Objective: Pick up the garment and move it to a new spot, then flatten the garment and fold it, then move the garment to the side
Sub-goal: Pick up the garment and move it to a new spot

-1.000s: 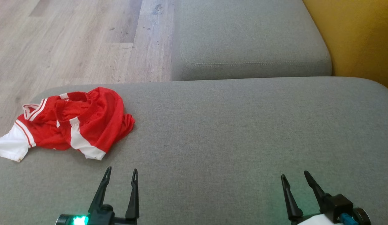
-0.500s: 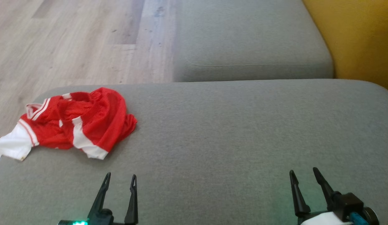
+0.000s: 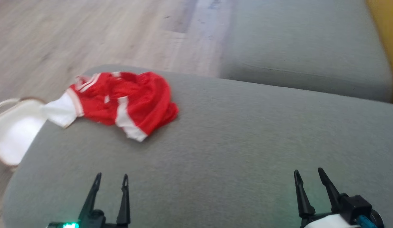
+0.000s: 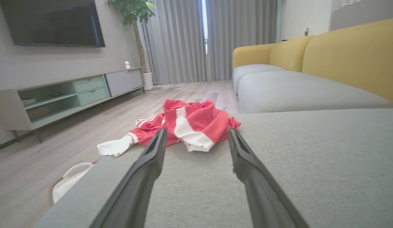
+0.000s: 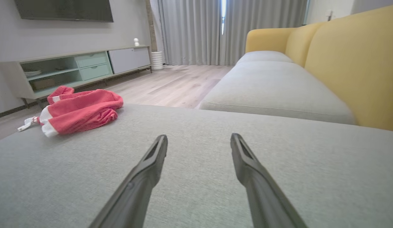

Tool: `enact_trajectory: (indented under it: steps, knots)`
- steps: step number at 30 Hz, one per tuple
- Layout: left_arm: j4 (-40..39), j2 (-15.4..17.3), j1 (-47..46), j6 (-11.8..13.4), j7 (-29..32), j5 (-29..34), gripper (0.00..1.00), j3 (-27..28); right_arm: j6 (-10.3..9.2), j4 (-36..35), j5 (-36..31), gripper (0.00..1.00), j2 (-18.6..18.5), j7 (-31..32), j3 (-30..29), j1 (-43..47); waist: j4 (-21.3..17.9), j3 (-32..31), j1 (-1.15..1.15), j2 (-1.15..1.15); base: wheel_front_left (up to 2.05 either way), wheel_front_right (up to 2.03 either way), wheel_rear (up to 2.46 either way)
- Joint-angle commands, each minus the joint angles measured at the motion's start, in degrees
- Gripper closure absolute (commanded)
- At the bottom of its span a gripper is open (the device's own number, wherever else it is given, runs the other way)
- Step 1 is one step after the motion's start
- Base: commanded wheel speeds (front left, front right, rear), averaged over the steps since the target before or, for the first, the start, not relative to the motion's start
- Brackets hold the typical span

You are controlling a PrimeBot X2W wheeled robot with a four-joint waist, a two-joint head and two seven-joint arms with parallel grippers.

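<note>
Garment (image 3: 126, 99) crumpled on cushion (image 3: 234, 142); left tool (image 3: 110, 179), right tool (image 3: 309, 175) spread wide, empty, touching nothing.

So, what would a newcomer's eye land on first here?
First the red and white garment, crumpled at the far left corner of the grey cushion, with one white sleeve reaching the cushion's edge. Next comes the yellow backrest along the right. The left tool and right tool are open and empty, low in the head view, short of the garment.
</note>
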Motion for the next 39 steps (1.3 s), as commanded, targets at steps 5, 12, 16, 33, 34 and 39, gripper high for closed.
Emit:
enact_trajectory:
  steps: [5,12,16,33,34,39]
  knots:
    - [-2.6,0.9,-3.6,0.6,-0.6,0.5,0.0,3.2,-0.04,-2.0,0.7,0.0,-0.6,-0.7,1.9,-3.5,7.8,1.4,0.0,0.0,0.0,0.0,0.0]
    - [-5.5,0.6,-4.4,2.5,-0.6,0.4,0.0,5.3,-0.04,-1.7,-0.6,0.0,-0.6,-0.7,2.6,-5.5,10.7,4.5,0.0,0.0,0.0,0.0,0.0]
    - [-6.5,1.3,-6.6,1.5,-0.6,0.3,0.0,5.8,-0.04,-1.8,-1.9,0.0,-0.6,-0.7,2.1,-6.0,12.1,6.1,0.0,0.0,0.0,0.0,0.0]
    - [3.0,6.9,-42.4,-12.0,-0.6,-3.0,0.0,1.7,-0.04,-8.0,-15.8,0.0,-2.2,-0.7,-4.8,-7.8,13.3,23.2,0.0,0.0,0.0,0.0,0.0]
    - [5.4,7.2,-45.1,-12.3,-0.6,-3.6,0.0,1.0,-0.04,-8.6,-16.1,0.0,-2.7,-0.7,-5.2,-8.2,13.0,24.7,0.0,0.0,0.0,0.0,0.0]
    - [21.7,9.3,-57.1,-12.9,0.3,-6.6,0.0,-8.0,-0.04,-11.2,-16.6,0.0,-4.6,-0.7,-5.6,-8.9,11.4,29.2,0.0,0.0,0.0,0.0,0.0]
